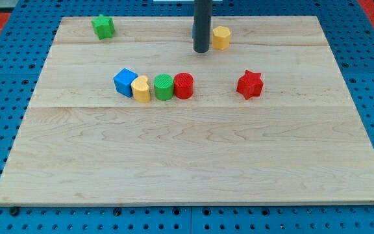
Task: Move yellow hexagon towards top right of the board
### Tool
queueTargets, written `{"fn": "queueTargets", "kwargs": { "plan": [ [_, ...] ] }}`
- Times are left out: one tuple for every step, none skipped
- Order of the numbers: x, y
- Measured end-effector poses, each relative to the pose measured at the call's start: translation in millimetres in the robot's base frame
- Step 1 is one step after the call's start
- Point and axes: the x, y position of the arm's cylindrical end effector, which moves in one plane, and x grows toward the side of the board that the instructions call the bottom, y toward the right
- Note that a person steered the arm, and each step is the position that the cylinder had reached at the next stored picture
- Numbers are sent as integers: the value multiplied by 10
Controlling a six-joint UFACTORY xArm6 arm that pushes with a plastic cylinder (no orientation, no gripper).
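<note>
The yellow hexagon (221, 38) sits near the view's top, slightly right of centre, on the wooden board (193, 149). My tip (201, 50) is the lower end of the dark rod, just left of the yellow hexagon, close to or touching it. A sliver of a blue block (193, 30) shows behind the rod, mostly hidden.
A green star (102, 26) lies at the top left. A row of a blue cube (125, 82), a yellow block (141, 89), a green cylinder (163, 87) and a red cylinder (183, 85) sits left of centre. A red star (250, 84) lies to the right.
</note>
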Motion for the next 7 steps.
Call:
{"fn": "queueTargets", "kwargs": {
  "plan": [
    [-121, -7],
    [-126, 25],
    [-126, 110],
    [-216, 133],
    [-243, 570],
    [-277, 1030],
    [-278, 1170]
  ]
}}
